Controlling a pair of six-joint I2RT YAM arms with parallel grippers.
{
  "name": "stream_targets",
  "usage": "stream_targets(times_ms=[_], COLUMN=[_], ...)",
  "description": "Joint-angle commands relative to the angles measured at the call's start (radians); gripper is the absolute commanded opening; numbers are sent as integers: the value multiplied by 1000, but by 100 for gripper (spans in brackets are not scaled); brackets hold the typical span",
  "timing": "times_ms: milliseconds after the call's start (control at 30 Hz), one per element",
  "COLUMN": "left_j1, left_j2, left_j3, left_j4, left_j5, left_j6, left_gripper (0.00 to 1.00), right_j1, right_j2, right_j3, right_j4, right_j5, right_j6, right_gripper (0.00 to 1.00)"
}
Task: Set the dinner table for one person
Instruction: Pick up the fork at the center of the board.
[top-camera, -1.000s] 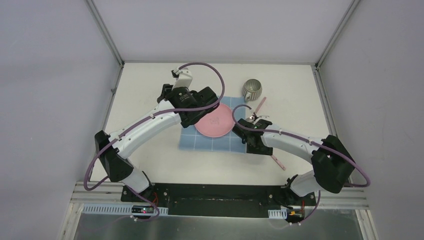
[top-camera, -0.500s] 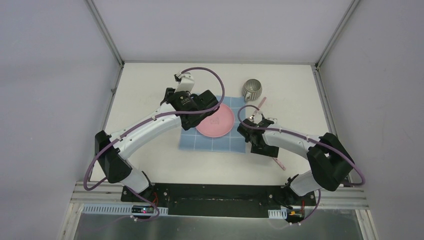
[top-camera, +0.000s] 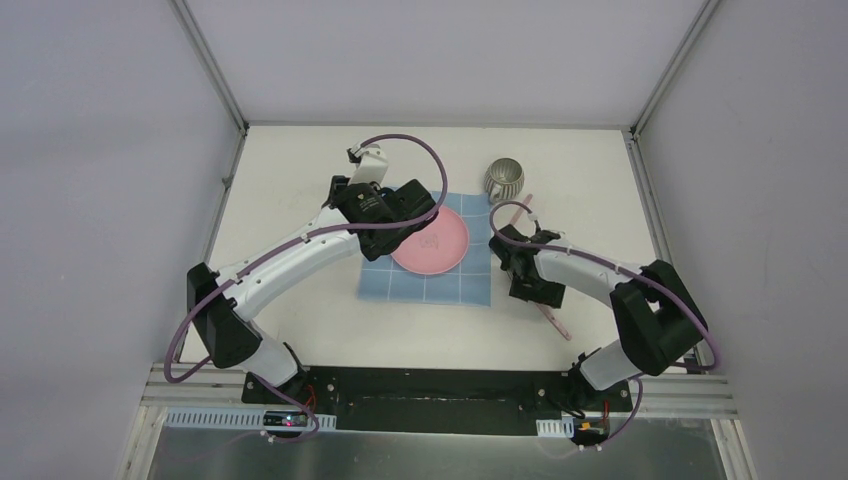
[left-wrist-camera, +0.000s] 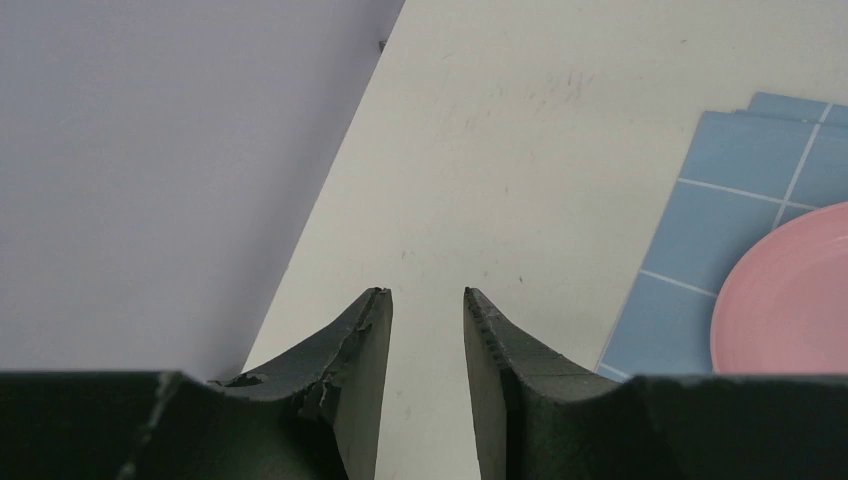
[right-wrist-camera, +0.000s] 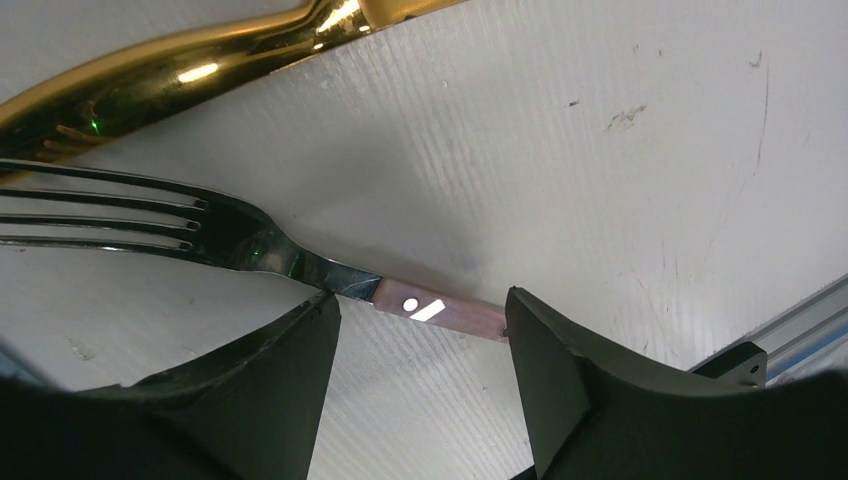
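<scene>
The off-white dinner table (top-camera: 290, 170) carries a light-blue grid cloth (top-camera: 425, 280) with a pink plate (top-camera: 432, 242) on it. My left gripper (top-camera: 345, 195) is open and empty over bare table just left of the cloth; its wrist view shows the plate's rim (left-wrist-camera: 790, 300) at the right. My right gripper (top-camera: 535, 288) is open, low over the table right of the cloth. Its fingers straddle a fork (right-wrist-camera: 300, 262) with dark tines and a pink handle (right-wrist-camera: 440, 310), not gripping it. The handle's end shows in the top view (top-camera: 555, 322).
A ribbed silver cup (top-camera: 505, 178) stands at the back right of the cloth, with a pink-handled utensil (top-camera: 522, 208) beside it. A gold utensil (right-wrist-camera: 200, 70) lies next to the fork's tines. An aluminium rail (right-wrist-camera: 790, 330) edges the table.
My right gripper has moved right, off the cloth's edge, to over the fork. My left gripper has barely moved, and the plate stays on the cloth.
</scene>
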Motion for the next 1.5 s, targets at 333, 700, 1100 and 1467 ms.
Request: stream_targets(times_ms=[333,700,1100,1467], left_j1=[-3,-4,-14,-47], left_j2=[-41,-33,10,22], left_j3=[-4,-13,-3,6], left_j4=[19,19,19,17], left_j5=[-11,-14,-6,-2], left_j6=[13,8,2,-10], left_gripper=[34,34,33,32], right_j1=[-17,-19,-22,-11], right_j2=[121,247,298,247], right_j3=[-9,-5,-4,-94], right_j4=[228,435,485,493], right_j5=[-217,-494,-558,-585], right_j6=[-81,-129,-147,-137], right_gripper=[60,52,54,36])
